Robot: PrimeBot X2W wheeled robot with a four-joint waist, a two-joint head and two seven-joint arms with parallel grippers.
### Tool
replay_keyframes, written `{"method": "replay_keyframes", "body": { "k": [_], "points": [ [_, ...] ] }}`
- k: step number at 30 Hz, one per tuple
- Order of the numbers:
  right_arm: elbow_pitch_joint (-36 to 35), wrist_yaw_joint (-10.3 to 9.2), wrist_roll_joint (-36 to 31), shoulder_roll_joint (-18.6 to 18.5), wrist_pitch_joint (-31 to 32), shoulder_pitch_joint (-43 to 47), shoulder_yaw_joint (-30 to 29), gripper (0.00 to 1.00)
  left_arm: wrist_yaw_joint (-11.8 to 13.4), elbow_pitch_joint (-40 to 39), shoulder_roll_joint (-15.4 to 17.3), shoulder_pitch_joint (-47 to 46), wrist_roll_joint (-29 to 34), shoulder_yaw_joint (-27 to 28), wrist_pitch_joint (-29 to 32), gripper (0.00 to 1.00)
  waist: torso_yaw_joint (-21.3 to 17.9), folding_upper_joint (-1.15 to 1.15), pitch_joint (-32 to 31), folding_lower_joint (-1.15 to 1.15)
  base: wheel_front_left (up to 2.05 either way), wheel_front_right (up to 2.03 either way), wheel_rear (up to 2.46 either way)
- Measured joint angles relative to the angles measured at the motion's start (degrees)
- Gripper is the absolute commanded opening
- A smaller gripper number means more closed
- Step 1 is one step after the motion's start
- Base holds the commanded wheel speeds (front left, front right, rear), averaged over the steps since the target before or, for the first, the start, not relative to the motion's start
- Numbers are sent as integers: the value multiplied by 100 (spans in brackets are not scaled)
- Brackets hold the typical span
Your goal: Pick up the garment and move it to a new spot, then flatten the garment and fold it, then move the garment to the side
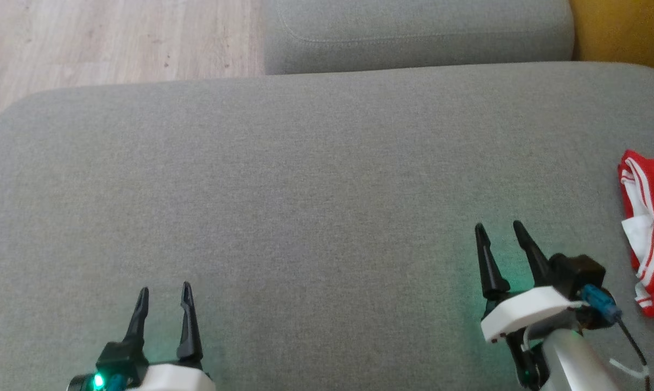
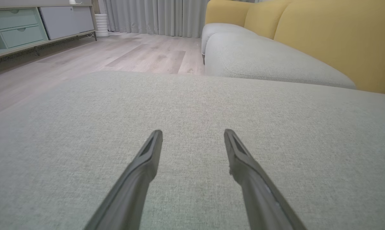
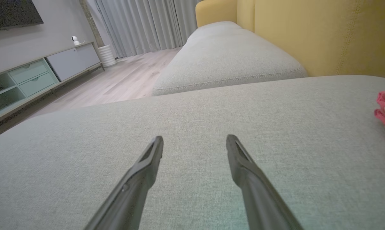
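When the scene was inspected, the red-and-white garment [image 1: 649, 239] lay folded at the far right edge of the large grey seat cushion [image 1: 305, 179], partly cut off by the border of the head view. It touched neither gripper. The right gripper [image 1: 498, 225] stood over the cushion to the garment's left, near it but apart, its two dark fingers spread with nothing between them. The left gripper [image 1: 165, 288] was at the lower left of the head view, well apart from the garment, its fingers likewise spread and empty. Both wrist views showed grey fabric between the parted fingers. A second grey cushion [image 1: 413, 32] adjoined the far side, with a yellow backrest [image 1: 620, 27] at the right and pale wood floor [image 1: 115, 38] at the left.
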Motion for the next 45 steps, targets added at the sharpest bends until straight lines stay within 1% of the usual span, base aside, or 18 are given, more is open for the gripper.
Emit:
{"method": "replay_keyframes", "body": {
  "k": [3,7,8,13,15,25,27,36,38,45],
  "points": [
    [37,0,22,1,0,75,40,100,-30,-1,0,74,-59,35,1,100,50,0,-63,0,0,0,0],
    [41,0,47,1,0,74,86,100,-148,-1,1,93,-125,132,1,100,68,0,-83,1,0,0,0],
    [47,0,47,1,0,75,88,0,-185,5,0,94,-151,143,1,0,68,0,-78,1,0,0,0],
    [443,0,47,2,10,308,88,0,-187,428,-9,205,-152,136,29,0,68,0,-83,1,0,0,0],
    [501,0,124,3,33,462,83,0,-198,470,-10,281,-237,140,85,0,65,0,-86,1,0,0,0],
    [366,0,759,4,204,491,-12,0,-232,432,-11,280,-872,162,236,0,52,0,-103,1,0,0,0],
    [319,0,888,5,247,491,-44,0,-272,419,-11,278,-999,168,264,0,49,0,-106,1,0,0,0],
    [183,0,1462,8,383,492,-142,0,-282,337,-11,252,-1577,207,390,0,37,0,-121,1,0,0,0],
    [143,0,1590,12,408,492,-166,0,-328,311,-11,243,-1703,227,437,0,34,0,-124,1,0,0,0],
    [44,0,2034,19,534,493,-271,0,-375,257,-12,170,-2152,321,556,0,25,0,-136,1,0,0,0]
  ]
}}
